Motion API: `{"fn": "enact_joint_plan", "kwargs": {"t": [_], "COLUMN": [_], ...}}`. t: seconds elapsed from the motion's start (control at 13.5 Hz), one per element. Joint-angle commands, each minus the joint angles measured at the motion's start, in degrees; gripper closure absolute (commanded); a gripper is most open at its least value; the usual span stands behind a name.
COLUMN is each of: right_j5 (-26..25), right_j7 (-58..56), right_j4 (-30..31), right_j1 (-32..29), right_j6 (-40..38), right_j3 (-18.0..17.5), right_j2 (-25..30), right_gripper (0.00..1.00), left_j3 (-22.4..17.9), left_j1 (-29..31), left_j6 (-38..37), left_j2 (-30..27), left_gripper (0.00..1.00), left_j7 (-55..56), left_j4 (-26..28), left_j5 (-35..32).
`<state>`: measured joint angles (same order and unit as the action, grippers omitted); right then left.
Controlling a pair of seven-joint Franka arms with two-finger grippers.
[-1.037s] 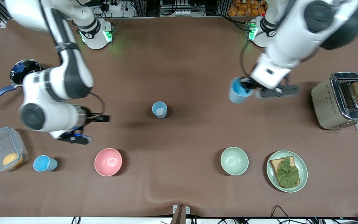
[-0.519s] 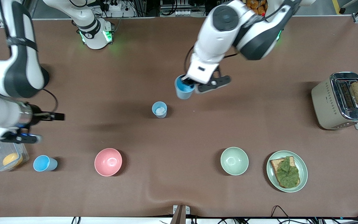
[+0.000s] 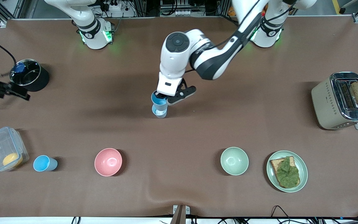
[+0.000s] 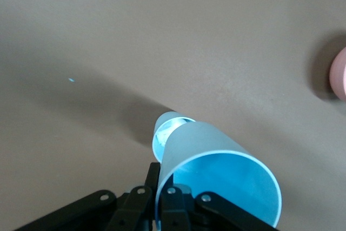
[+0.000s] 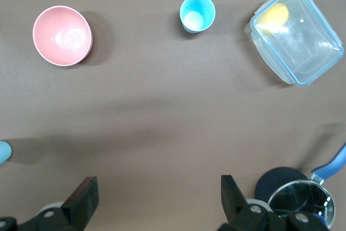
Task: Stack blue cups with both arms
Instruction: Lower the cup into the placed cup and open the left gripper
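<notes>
At table centre, a held blue cup (image 3: 159, 100) is pinched at its rim by the left gripper (image 3: 162, 97) directly over the standing blue cup (image 3: 160, 114); seating is judged not yet finished, release still pending. A third blue cup (image 3: 43, 163) is left unstacked beside the lidded container (image 3: 3, 152), toward the right arm's end. The right gripper (image 5: 157, 196) is spread, empty, held near the pot (image 3: 28, 74); its body is cut off at the front view's edge. Overlap depth between the two cups can't be judged
</notes>
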<state>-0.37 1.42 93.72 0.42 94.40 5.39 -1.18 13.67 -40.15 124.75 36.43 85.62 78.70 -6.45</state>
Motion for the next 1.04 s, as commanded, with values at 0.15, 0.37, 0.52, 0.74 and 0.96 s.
{"fn": "enact_joint_plan", "kwargs": {"t": [0.15,0.37,0.52,0.74,0.96], "right_j5": [-1.0,-1.0,-1.1,-1.2,-1.2], "right_j7": [-0.6,-0.6,-0.6,-0.6,-0.3], "right_j4": [2.9,2.1,1.8,1.7,1.6], "right_j1": [-1.2,-0.3,-0.2,-0.2,-0.2], "right_j6": [-1.5,-2.0,-2.4,-2.4,-2.3], "right_j3": [-1.9,-1.7,-1.7,-1.8,-1.9], "right_j2": [2.9,2.3,2.2,2.2,2.2], "right_gripper": [0.00,0.00,0.00,0.00,0.00], "left_j3": [-3.6,-3.6,-3.6,-3.6,-3.6], "left_j1": [-4.2,-4.8,-4.8,-4.9,-4.8], "left_j6": [1.6,3.5,3.7,4.5,4.6], "left_j2": [4.2,5.8,6.3,7.4,7.9], "left_gripper": [1.00,1.00,1.00,1.00,0.70], "left_j7": [2.6,2.9,3.1,3.8,3.9], "left_j4": [-2.3,-2.2,-2.2,-2.1,-2.1], "left_j5": [-1.4,-1.3,-1.3,-1.3,-1.2]}}
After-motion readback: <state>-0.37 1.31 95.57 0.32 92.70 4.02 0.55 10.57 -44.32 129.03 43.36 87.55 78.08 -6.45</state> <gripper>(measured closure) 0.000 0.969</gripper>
